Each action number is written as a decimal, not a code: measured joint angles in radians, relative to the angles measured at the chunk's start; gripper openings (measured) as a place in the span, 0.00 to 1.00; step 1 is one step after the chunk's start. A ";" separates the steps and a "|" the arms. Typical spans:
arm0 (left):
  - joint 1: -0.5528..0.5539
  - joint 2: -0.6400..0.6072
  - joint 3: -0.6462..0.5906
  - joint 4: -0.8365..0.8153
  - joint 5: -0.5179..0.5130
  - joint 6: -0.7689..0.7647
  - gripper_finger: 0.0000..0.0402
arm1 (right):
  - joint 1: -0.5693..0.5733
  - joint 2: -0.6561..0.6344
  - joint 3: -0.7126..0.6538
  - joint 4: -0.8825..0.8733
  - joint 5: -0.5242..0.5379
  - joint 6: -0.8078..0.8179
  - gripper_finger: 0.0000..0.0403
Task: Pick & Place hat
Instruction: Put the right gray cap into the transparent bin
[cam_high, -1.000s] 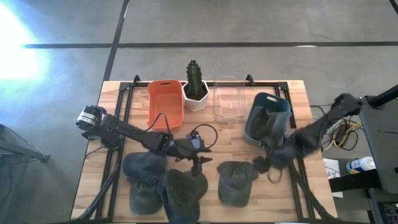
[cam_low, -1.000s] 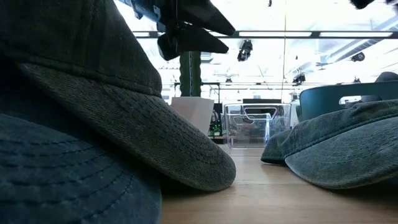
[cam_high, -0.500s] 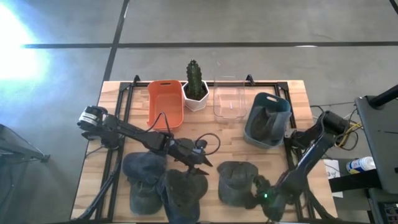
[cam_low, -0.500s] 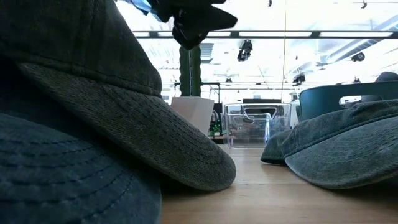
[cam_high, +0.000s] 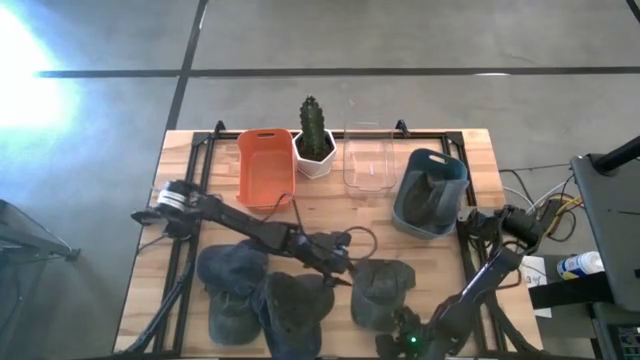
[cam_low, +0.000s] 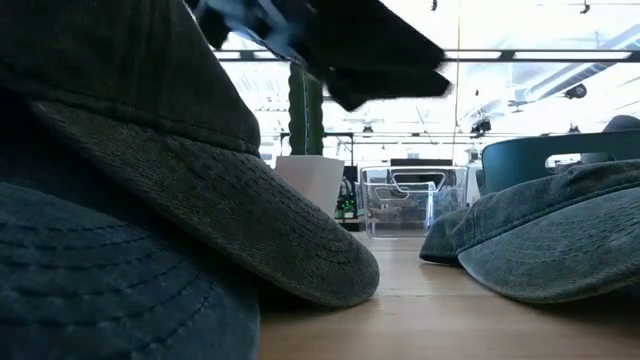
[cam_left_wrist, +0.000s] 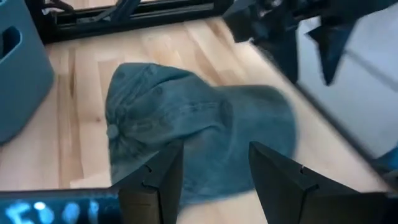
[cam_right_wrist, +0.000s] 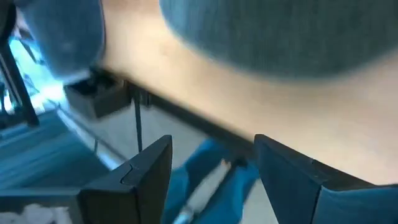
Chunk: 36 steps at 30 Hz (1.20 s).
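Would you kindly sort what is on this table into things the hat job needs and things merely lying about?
Job:
hat near the left gripper
left gripper, open
teal bin holding a hat
hats at the front left

Lying about:
orange bin
cactus pot
clear container

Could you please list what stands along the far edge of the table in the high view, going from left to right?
Orange bin → potted cactus → clear plastic container → blue-grey bin, which holds a hat.
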 joint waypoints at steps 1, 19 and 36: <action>0.002 0.022 0.021 -0.014 -0.009 0.019 0.43 | -0.006 0.015 0.009 0.000 0.017 0.000 0.55; 0.096 0.272 0.224 -0.174 0.152 0.107 0.43 | -0.041 0.004 -0.008 -0.148 0.143 -0.009 0.55; 0.008 0.266 0.216 -0.244 0.174 -0.084 0.43 | -0.084 -0.132 -0.130 -0.179 0.160 -0.022 0.55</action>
